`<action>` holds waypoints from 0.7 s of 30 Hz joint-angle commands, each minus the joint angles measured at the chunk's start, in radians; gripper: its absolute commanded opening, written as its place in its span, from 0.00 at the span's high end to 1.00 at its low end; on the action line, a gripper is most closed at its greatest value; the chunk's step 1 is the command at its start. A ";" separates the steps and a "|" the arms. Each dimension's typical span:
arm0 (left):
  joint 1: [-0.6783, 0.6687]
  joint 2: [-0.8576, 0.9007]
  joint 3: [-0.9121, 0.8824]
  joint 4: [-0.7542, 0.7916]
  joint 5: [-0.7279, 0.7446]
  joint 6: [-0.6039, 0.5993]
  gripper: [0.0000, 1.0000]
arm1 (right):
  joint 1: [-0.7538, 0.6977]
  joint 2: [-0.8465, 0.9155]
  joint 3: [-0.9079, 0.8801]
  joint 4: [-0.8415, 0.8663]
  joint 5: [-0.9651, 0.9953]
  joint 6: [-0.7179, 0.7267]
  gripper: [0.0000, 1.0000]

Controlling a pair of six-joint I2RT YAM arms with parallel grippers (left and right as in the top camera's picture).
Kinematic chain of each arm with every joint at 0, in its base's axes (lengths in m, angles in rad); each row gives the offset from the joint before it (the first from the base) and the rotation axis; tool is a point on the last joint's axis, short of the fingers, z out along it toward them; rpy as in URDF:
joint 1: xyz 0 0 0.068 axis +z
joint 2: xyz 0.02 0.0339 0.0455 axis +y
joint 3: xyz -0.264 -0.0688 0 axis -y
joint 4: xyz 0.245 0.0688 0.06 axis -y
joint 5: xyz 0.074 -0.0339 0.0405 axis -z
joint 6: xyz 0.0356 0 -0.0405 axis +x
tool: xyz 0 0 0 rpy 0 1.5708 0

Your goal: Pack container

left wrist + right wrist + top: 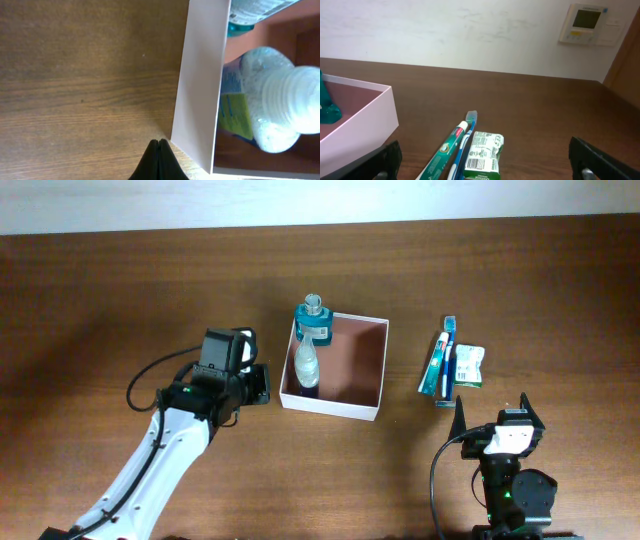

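No text fully readable in any view.
- Green packet [482, 155]: white panel with barcode and lines of small print; letters too small to make out.
- Toothpaste tube [447, 150]: red and white lettering along green body, illegible.
- Clear bottle [270, 100]: blue and yellow-green label, print blurred.
- Wall panel [585, 22]: small display, no digits legible.

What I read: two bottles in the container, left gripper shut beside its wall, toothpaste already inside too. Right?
No. The toothpaste is not inside: the overhead view shows it on the table, right of the container. The two bottles are in the container, and the left gripper is shut beside its wall.
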 commanded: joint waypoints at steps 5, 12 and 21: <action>-0.003 -0.010 -0.022 0.012 0.079 -0.025 0.99 | -0.006 -0.008 -0.005 -0.006 -0.002 -0.003 0.02; -0.003 -0.010 -0.022 0.032 0.187 -0.025 0.99 | -0.006 -0.008 -0.005 -0.006 -0.002 -0.004 0.02; -0.003 -0.005 -0.022 0.032 0.132 -0.025 1.00 | -0.006 -0.008 -0.005 -0.006 -0.002 -0.004 0.02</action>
